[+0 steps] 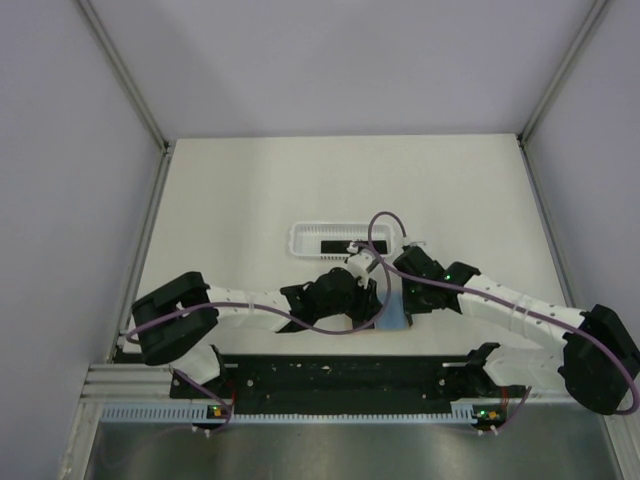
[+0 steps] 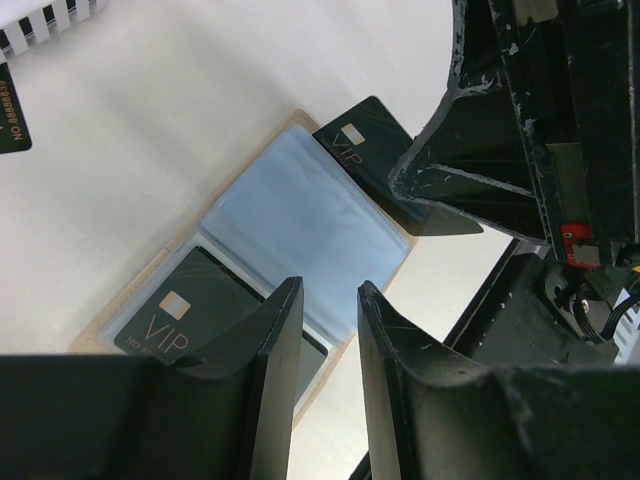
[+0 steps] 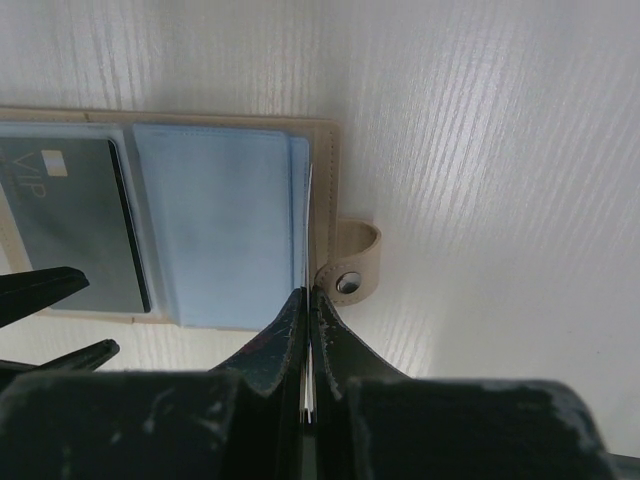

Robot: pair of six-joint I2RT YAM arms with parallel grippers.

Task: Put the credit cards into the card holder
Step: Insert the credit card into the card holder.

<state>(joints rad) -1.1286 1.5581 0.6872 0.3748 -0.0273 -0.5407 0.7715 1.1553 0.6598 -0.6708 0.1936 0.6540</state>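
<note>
The credit card [image 2: 360, 140] in play is black with gold "VIP" lettering and a small pale chip. It sits at the card holder's [image 2: 290, 215] snap-tab [image 3: 350, 265] edge, one corner overlapping the tan rim. The right gripper [image 3: 306, 295] has its jaws pressed together on it. In that wrist's view the card shows only as a thin pale line running to the holder's edge, probably so it can slide in edgewise under a sleeve.

The holder lies open and flat on the table [image 1: 250, 190], its tan border framing cloudy blue plastic sleeves. The middle sleeve looks empty. A second card [image 2: 190, 300] of the same design is already inside the sleeve on the side away from the tab.

The left gripper [image 2: 328, 290] hangs over that filled side with its jaws apart and nothing between them, likely placed to pin the holder while the card is pushed. The white basket [image 1: 300, 240] stands just beyond the holder.
</note>
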